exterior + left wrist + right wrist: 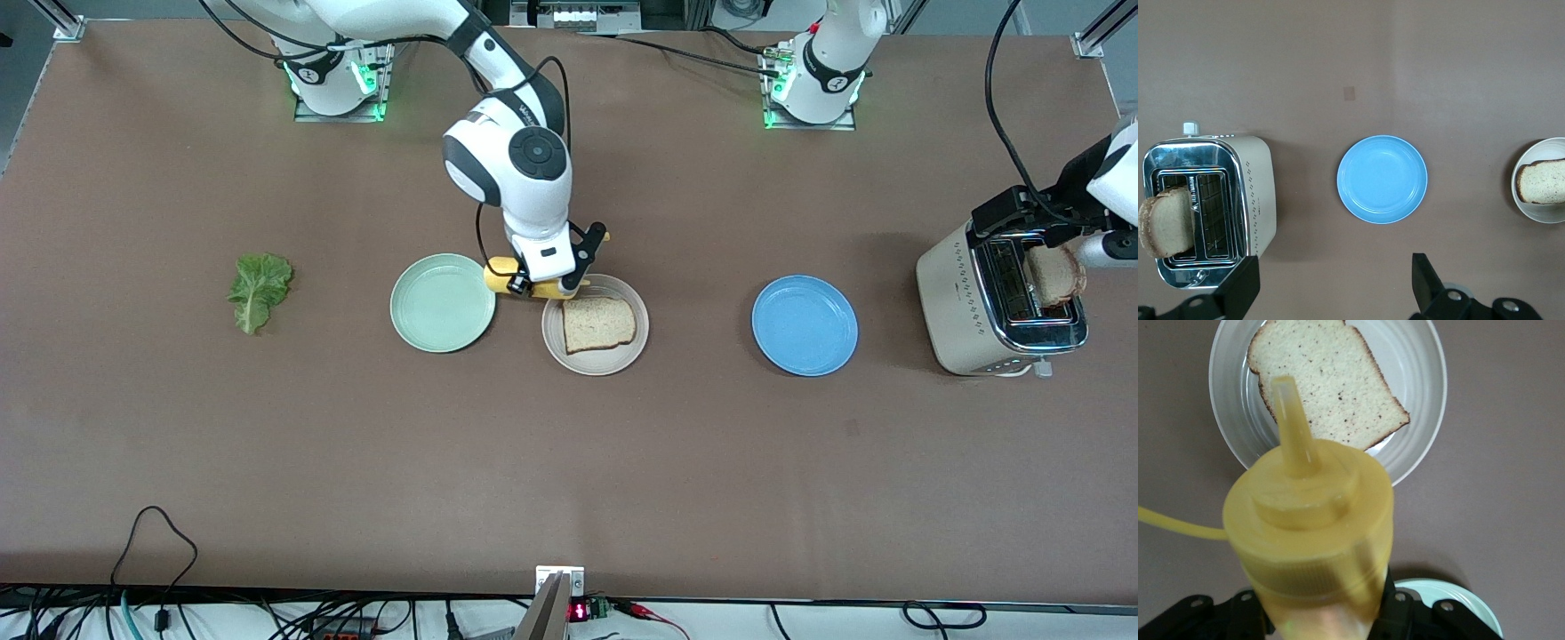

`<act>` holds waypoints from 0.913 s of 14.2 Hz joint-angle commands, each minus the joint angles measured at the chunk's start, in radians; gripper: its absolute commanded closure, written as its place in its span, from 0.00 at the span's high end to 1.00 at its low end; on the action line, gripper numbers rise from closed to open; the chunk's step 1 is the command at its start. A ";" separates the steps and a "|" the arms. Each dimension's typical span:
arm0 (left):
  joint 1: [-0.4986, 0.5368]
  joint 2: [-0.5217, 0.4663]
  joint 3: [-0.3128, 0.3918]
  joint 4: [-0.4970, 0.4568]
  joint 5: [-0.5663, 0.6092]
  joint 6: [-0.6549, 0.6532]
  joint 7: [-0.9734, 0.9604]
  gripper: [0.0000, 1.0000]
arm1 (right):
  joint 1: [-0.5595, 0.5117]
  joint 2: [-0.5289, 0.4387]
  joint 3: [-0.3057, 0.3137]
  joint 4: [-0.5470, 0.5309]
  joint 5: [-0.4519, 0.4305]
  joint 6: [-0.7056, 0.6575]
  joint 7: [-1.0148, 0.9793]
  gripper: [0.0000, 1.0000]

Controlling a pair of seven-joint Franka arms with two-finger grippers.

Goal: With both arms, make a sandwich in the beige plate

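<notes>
1. The right gripper (544, 283) clamped a yellow squeeze bottle (1313, 540), tipped over the rim of the beige plate (622, 363) at about eleven o'clock
2. One bread slice (598, 323) lay on that plate, the lettuce leaf (259, 290) well apart toward the right arm's end
3. The left gripper (1331, 293) hung open over the toaster (965, 307) and its toast slice (1166, 222)
4. Saucing seemed in hand; next, the nozzle needed aiming over the bread

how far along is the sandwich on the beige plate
Done: one bread slice lies on the beige plate. In hand: the right pincer holds a yellow squeeze bottle over the plate's rim, nozzle toward the bread. Left: the lettuce leaf lies on the table, a second slice sticks out of the toaster, under the open left pincer.
</notes>
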 commanded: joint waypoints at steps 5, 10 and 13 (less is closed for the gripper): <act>-0.010 0.008 -0.008 0.028 -0.014 -0.017 0.019 1.00 | 0.029 0.010 -0.013 0.032 -0.037 -0.044 0.020 0.00; -0.106 0.002 0.076 0.028 0.039 -0.017 0.022 1.00 | -0.120 -0.202 -0.007 -0.110 0.006 -0.050 -0.033 0.00; -0.105 -0.001 0.083 0.027 0.041 -0.020 0.022 1.00 | -0.272 -0.330 -0.004 -0.218 0.213 -0.049 -0.312 0.00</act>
